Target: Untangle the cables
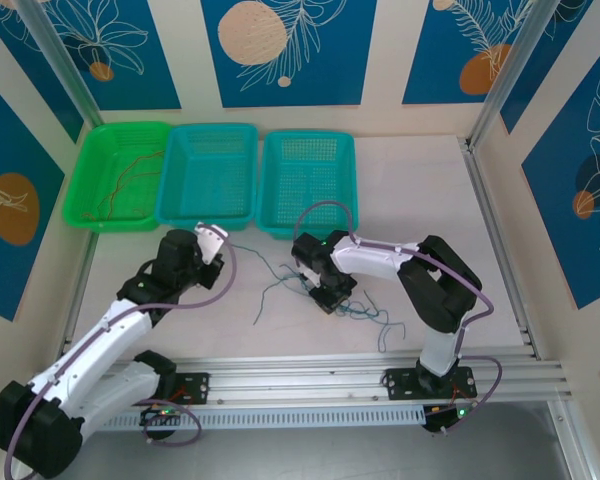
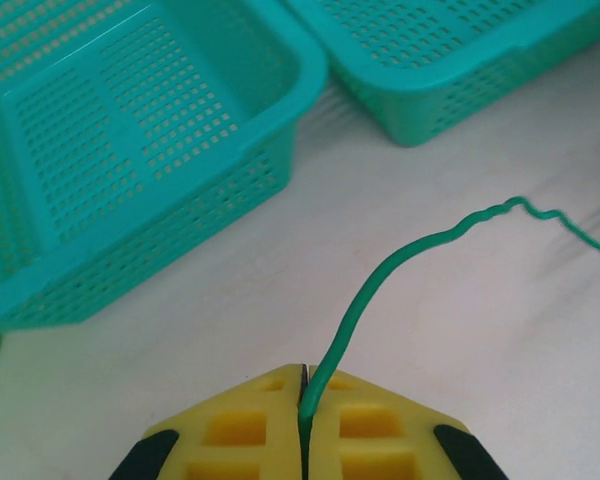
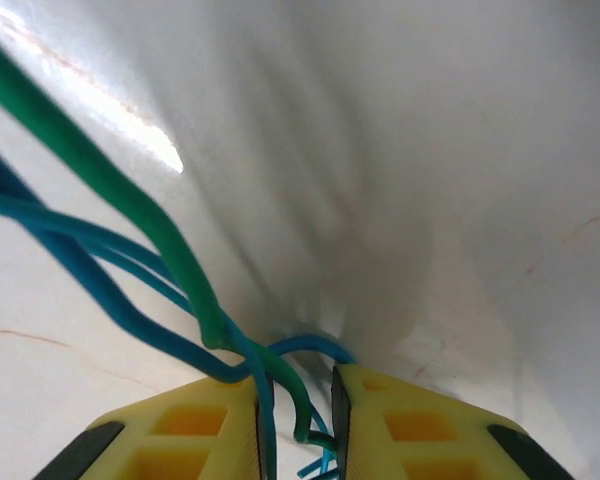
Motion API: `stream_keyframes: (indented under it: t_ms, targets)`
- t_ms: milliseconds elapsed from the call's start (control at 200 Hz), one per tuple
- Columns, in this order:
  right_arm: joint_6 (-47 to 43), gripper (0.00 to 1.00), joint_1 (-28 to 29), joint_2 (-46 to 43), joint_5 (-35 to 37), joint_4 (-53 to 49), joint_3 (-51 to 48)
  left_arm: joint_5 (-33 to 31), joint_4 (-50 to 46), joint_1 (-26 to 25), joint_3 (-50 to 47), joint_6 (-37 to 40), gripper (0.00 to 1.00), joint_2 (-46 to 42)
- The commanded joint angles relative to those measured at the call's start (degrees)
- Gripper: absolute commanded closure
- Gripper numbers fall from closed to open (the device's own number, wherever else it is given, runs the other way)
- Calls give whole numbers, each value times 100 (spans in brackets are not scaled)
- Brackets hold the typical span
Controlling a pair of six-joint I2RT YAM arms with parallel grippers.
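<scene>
Left gripper is squeezed shut on a green cable, just in front of the middle basket. Right gripper, in front of that basket and to its right, pinches a bunch of blue and green cables, its jaws almost closed. I think a slow, gentle pull toward the basket works best, with the bunch held down. Smooth white tabletop lies under it all. Blue leafy walls stand behind the basket.
</scene>
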Motion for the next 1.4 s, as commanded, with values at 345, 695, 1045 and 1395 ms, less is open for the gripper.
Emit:
stream_keyframes:
  t_ms: [345,695,1045,1395]
  targets:
    - [-128,100,-110,32,-193,-248,-57,-1730,-1096,962,1597,-528,100,-556]
    - [318,100,-136,-221,48,-250,37,-607,-62,1550,2886,-1621,100,1628]
    - [793,100,164,-333,206,-277,189,404,930,2137,4578,-2385,75,4806]
    - [1016,100,259,-509,31,33,35,2350,756,2125,3834,-2892,19,3398]
